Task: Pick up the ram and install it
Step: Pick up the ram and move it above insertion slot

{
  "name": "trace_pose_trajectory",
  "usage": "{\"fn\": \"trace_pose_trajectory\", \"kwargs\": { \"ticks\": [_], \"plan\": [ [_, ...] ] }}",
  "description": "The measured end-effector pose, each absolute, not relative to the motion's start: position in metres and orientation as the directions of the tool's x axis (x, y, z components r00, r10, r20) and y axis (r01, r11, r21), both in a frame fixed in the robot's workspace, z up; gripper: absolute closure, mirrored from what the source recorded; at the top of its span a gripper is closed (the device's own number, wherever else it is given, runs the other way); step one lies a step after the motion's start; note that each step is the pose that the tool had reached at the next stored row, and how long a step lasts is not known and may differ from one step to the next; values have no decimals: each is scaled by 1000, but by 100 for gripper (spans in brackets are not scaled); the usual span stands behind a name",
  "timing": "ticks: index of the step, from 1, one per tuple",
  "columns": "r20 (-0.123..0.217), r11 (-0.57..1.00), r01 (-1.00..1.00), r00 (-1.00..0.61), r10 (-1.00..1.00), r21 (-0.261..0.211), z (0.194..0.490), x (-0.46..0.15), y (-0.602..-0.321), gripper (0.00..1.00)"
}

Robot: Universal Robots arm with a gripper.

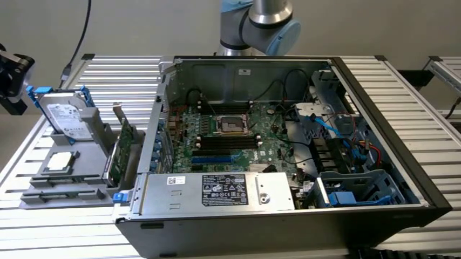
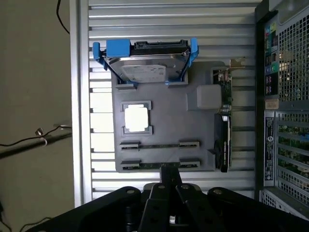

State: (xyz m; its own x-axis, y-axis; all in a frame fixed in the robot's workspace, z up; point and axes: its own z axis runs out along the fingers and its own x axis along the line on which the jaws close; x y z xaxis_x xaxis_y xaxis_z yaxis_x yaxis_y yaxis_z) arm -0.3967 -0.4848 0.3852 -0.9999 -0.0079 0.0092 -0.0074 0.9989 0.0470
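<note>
Over at the table's edge, on the exterior view's left, a grey tray sits beside the big open computer case. The pincer hovers above, tips pressed together, gripping nothing. Right beneath them is the ram, in the slot farthest from the hard drive. Its long axis runs along the table slats, one end pointing at the case.

Holder sits at the exterior view's left of the case — hard drive and ram slotted in it
</note>
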Motion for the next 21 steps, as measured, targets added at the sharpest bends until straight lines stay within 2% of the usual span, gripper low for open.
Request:
{"fn": "trace_pose_trajectory", "kwargs": {
  "ticks": [21],
  "plan": [
    [9, 924, -379, -925, -380, 47, 384, -397, -485, 89]
  ]
}}
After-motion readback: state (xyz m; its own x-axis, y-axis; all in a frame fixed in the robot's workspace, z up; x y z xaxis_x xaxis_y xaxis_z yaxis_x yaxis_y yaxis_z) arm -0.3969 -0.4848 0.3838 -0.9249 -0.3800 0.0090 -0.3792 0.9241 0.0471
